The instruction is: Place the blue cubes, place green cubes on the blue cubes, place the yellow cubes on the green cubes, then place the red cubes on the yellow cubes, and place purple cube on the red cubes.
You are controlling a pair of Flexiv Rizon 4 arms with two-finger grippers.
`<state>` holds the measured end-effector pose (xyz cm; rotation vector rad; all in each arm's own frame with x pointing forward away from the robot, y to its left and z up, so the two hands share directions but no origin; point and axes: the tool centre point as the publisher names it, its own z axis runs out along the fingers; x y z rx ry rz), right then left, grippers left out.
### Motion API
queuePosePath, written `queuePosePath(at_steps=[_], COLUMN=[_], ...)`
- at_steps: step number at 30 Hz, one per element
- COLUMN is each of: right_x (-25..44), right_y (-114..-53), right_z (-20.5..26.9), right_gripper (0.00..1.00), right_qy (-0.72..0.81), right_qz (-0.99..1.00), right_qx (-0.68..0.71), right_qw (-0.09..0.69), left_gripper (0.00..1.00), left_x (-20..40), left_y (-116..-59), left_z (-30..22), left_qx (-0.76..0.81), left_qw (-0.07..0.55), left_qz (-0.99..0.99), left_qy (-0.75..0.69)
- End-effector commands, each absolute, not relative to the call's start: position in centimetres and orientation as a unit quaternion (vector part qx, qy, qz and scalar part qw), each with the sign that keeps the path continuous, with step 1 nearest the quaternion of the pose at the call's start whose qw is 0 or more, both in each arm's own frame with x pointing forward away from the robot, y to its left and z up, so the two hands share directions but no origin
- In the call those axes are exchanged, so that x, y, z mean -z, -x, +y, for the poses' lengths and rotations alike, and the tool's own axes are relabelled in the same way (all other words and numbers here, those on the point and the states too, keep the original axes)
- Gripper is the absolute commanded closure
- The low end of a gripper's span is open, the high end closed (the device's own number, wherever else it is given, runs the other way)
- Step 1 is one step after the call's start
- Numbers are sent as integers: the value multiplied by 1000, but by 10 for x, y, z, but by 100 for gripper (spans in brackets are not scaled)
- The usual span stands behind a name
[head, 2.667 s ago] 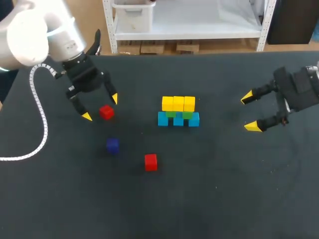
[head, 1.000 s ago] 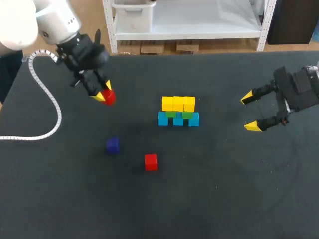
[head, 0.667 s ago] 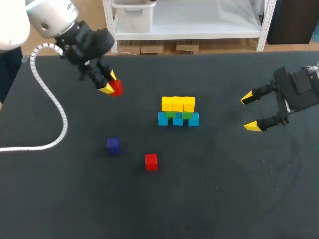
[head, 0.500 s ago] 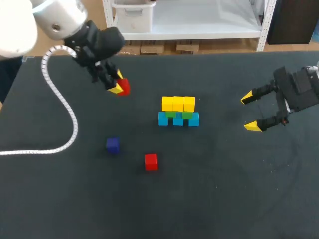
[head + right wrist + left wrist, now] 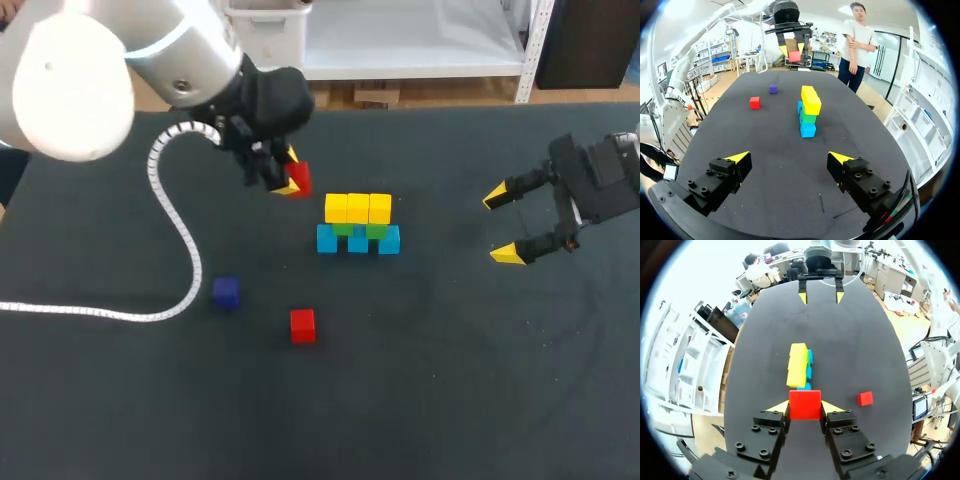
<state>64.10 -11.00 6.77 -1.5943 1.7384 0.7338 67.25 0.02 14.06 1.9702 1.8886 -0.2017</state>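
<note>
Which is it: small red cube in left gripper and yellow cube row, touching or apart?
Apart. Head view: black table shows between the small red cube in the left gripper and the yellow cube row.

Held cube (image 5: pixel 297 178) near stack (image 5: pixel 358 223), on its left.

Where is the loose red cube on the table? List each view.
Head view: loose red cube, right of the purple cube, nearer the camera than the cube stack.
Left wrist view: loose red cube ahead of the left gripper, beside the cube stack.
Right wrist view: loose red cube beside the purple cube.
Shared landmark: the cube stack.
</note>
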Motion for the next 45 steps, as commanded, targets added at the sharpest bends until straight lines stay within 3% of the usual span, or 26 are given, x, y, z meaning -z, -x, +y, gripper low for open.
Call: queuePosePath(at_steps=[1,21,45], right_x=[-67,-67,-67], right_y=[-641,-641,-641], right_z=[-110,-110,-110], right_gripper=[0,0,0], right_qy=[609,609,609], right_qz=[664,664,664], right_qx=[-281,-281,-281], right_qw=[331,331,331], left_gripper=[100,100,100], left_x=[-137,-126,-117], left_y=[-677,-685,-700], left_z=[-16,-63,-67], left_qx=[75,74,83], left_qw=[182,153,158], left_qz=[668,647,659], left_qy=[-718,-743,-731])
